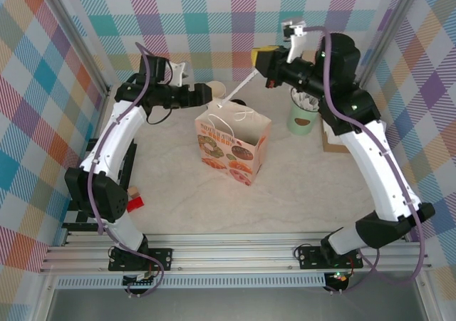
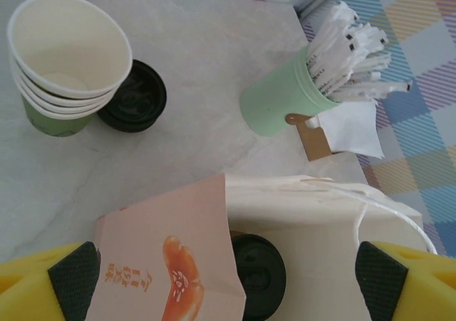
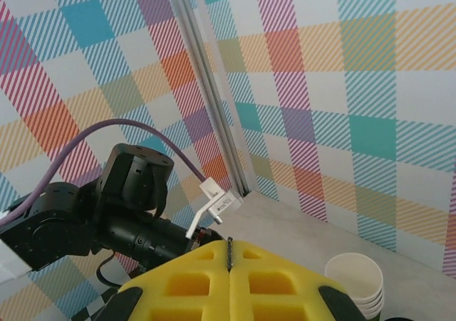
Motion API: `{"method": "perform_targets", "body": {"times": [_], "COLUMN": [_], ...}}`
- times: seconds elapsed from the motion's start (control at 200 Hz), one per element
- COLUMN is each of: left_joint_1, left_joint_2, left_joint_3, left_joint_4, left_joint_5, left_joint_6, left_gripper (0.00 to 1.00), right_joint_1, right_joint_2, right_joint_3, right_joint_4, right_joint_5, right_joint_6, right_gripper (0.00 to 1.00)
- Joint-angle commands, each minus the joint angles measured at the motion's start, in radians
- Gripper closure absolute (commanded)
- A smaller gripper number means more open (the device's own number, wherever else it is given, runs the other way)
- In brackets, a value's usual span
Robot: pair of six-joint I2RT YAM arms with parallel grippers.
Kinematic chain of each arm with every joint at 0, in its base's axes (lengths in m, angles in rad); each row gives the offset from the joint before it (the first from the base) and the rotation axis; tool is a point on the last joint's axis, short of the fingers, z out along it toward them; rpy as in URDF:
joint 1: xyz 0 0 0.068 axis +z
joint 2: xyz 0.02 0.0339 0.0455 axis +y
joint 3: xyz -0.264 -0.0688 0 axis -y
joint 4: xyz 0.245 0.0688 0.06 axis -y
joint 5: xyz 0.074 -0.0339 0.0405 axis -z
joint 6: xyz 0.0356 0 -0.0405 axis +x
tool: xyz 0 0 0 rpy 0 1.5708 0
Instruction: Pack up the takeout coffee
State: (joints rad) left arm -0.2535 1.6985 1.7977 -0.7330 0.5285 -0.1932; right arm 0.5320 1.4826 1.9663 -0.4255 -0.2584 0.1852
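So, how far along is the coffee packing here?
Done: the lidded cup sits inside the paper bag. In hand: the right gripper, shut, appears to hold a wrapped straw over the bag; the left gripper hangs open above the bag. Left: letting the straw go into the bag.

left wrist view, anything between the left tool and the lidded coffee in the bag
Only the bag's printed wall, folded over the left edge of the coffee's lid; the open left tool straddles the mouth.
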Motion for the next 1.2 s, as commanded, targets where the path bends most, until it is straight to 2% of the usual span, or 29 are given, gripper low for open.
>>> {"method": "perform_targets", "body": {"times": [0.0,0.115,0.29,0.455,0.6,0.645,0.8,0.945,1.05,1.115,1.145,1.195], "left_joint_1": [-0.003,-0.003,-0.001,-0.002,-0.001,-0.001,0.0,0.0,0.0,0.0,0.0,0.0], "left_joint_2": [-0.029,-0.086,-0.147,-0.178,-0.223,-0.236,-0.256,-0.251,-0.266,-0.273,-0.274,-0.28], "left_joint_3": [-0.003,-0.036,-0.101,-0.149,-0.222,-0.241,-0.281,-0.287,-0.342,-0.361,-0.363,-0.364], "left_joint_4": [0.014,0.031,0.053,0.073,0.114,0.121,0.14,0.172,0.247,0.272,0.27,0.259], "left_joint_5": [-0.105,-0.23,-0.307,-0.405,-0.492,-0.503,-0.522,-0.528,-0.572,-0.612,-0.631,-0.666], "left_joint_6": [-0.079,-0.132,-0.182,-0.27,-0.351,-0.364,-0.399,-0.433,-0.514,-0.562,-0.574,-0.592], "left_gripper": [0.05,0.01,0.0,0.0,0.0,0.0,0.0,0.0,0.0,0.0,0.0,0.0], "right_joint_1": [0.06,0.104,0.117,0.161,0.184,0.187,0.187,0.185,0.172,0.151,0.138,0.116], "right_joint_2": [0.055,0.106,0.204,0.272,0.33,0.339,0.331,0.278,0.227,0.187,0.165,0.12], "right_joint_3": [0.037,0.048,0.05,-0.046,-0.074,-0.075,-0.091,-0.105,-0.095,-0.096,-0.102,-0.129], "right_joint_4": [-0.045,-0.071,-0.063,0.09,0.153,0.153,0.099,0.084,0.059,0.033,0.021,0.003], "right_joint_5": [0.092,0.166,0.105,0.106,0.146,0.143,0.215,0.217,0.26,0.322,0.353,0.417], "right_joint_6": [-0.147,-0.197,-0.101,-0.021,0.013,0.006,0.016,-0.016,-0.031,-0.02,-0.019,-0.026], "right_gripper": [1.0,1.0,1.0,1.0,0.92,0.86,0.56,0.43,0.32,0.18,0.02,0.0]}}
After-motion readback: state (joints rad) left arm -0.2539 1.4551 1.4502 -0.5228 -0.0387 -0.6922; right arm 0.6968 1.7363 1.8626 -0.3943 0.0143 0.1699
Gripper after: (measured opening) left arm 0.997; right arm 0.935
